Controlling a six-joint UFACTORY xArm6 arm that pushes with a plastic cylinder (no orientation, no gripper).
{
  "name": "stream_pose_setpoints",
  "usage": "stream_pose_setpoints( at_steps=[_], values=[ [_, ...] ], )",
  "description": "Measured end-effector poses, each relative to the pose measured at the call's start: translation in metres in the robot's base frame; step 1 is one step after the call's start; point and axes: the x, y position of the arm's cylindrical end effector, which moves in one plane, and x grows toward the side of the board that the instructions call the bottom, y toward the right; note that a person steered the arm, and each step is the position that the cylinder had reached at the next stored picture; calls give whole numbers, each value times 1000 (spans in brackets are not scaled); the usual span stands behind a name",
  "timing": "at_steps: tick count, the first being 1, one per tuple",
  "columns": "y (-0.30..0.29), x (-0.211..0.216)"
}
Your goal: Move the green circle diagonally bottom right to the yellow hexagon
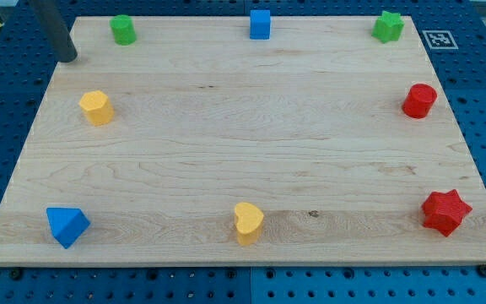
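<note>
Green circle (123, 29): top edge of board (226, 152), view's left. Yellow hexagon (96, 108): below, slightly left. My tip (69, 57): bare rod, no jaws, left of circle, apart. Risk: off-centre push, circle glancing aside or over the top edge.

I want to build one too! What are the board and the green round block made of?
The board looks like pale, smooth wood: grain lines and small knots show. The green circle seems to be matte plastic, evenly coloured, though painted wood is possible.
</note>
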Motion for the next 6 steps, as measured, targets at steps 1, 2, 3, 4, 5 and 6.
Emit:
stream_pose_setpoints(
  at_steps=[1,2,3,4,5,6],
  values=[
    [0,-63],
    [0,-86],
    [1,-86],
    [24,-86],
    [57,-78],
    [92,-54]
  ],
)
